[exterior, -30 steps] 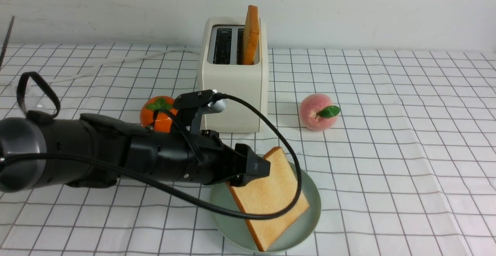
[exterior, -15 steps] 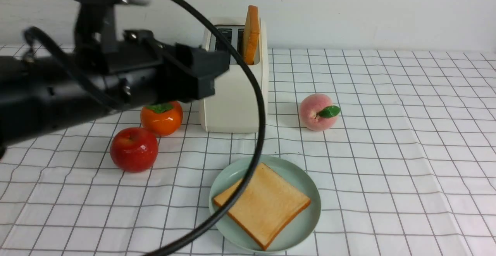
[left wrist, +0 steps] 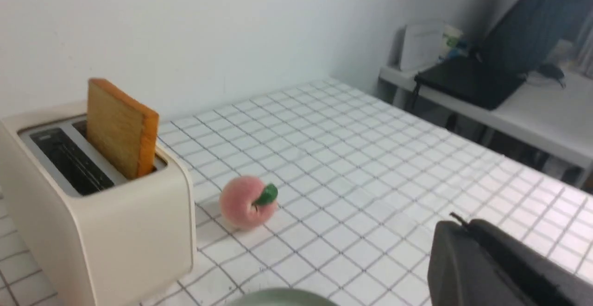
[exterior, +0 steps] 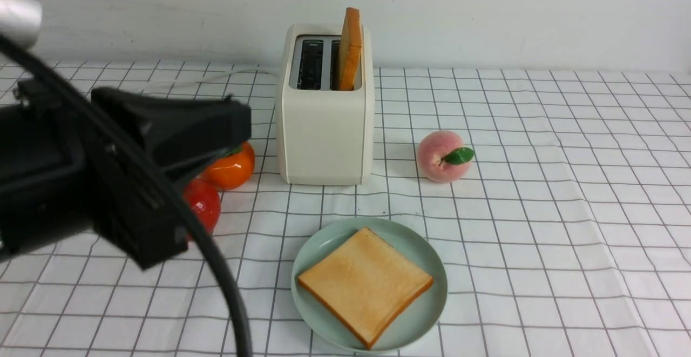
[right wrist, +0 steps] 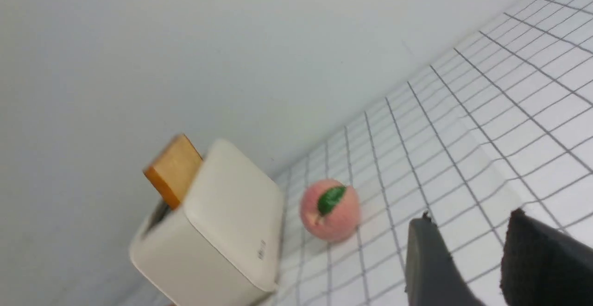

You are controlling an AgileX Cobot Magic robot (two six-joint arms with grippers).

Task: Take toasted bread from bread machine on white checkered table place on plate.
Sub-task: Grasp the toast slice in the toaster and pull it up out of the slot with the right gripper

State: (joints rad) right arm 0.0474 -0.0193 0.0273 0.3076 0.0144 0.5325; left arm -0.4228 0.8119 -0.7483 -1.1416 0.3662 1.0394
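While toast (exterior: 366, 284) lies on the plate (exterior: 426, 314), the left hand (exterior: 237, 127) hovers apart.

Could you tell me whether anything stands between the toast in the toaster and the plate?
Nothing visible does: only bare checkered cloth lies between the bread machine holding the upright toast and the plate, which already carries one slice.

Peach (exterior: 441, 156) and orange (exterior: 235, 165) flank the bread machine (exterior: 325, 130); room above is free.

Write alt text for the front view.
Toast lies flat on the green plate; a second slice stands in the toaster's right slot. The shut left claw partly hides an apple and an orange fruit; a peach sits right of the toaster.
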